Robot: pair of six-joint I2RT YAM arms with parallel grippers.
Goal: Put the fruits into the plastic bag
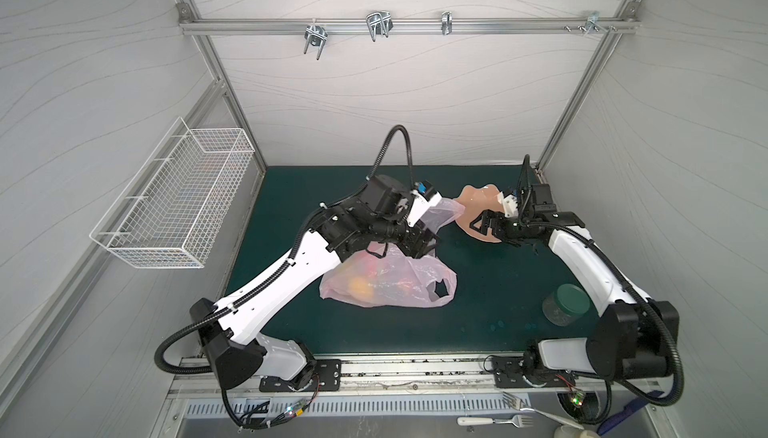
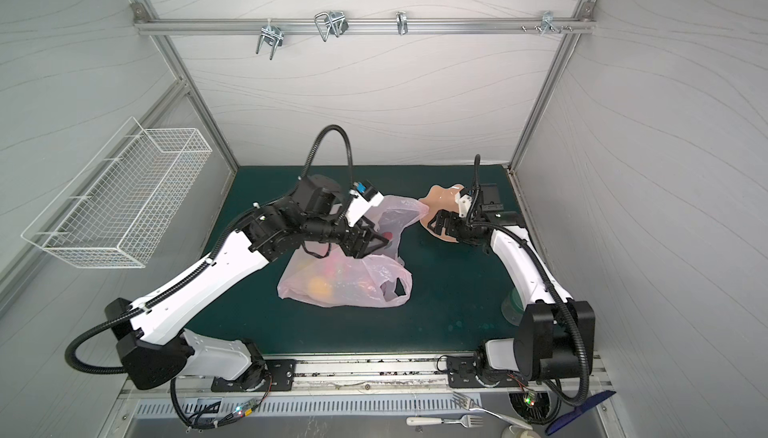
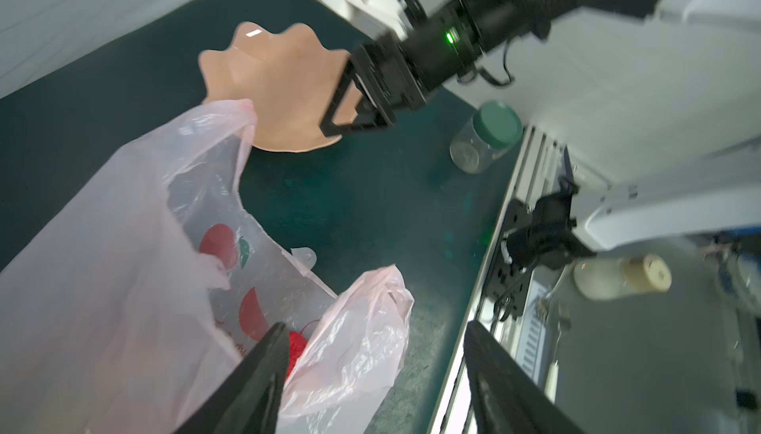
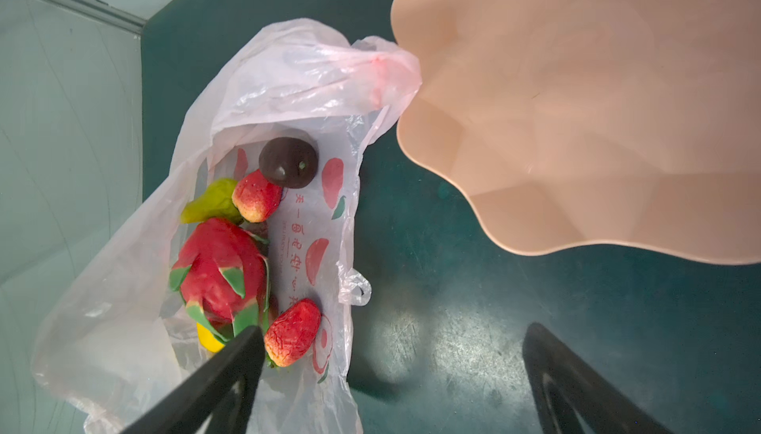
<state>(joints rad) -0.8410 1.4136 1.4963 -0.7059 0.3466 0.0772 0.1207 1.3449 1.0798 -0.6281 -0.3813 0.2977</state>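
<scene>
The pale pink plastic bag (image 1: 386, 282) (image 2: 345, 286) lies on the green mat with its mouth toward the right. Inside it are a dragon fruit (image 4: 222, 267), two strawberries (image 4: 256, 196) (image 4: 293, 331), a dark round fruit (image 4: 288, 162), a green pear (image 4: 212, 203) and a yellow lemon (image 4: 208, 341). My left gripper (image 1: 424, 244) (image 3: 376, 327) hovers open over the bag's mouth, gripping nothing; a bag handle (image 3: 362, 329) lies below it. My right gripper (image 1: 478, 224) (image 4: 395, 329) stands open and empty over the mat, between the bag and the plate.
The peach wavy-edged plate (image 1: 478, 203) (image 4: 597, 102) sits empty at the back right, touching one bag handle. A clear jar with a green lid (image 1: 567, 303) (image 3: 486, 135) stands front right. A white wire basket (image 1: 174, 199) hangs on the left wall. Forks (image 1: 494, 419) lie beyond the front rail.
</scene>
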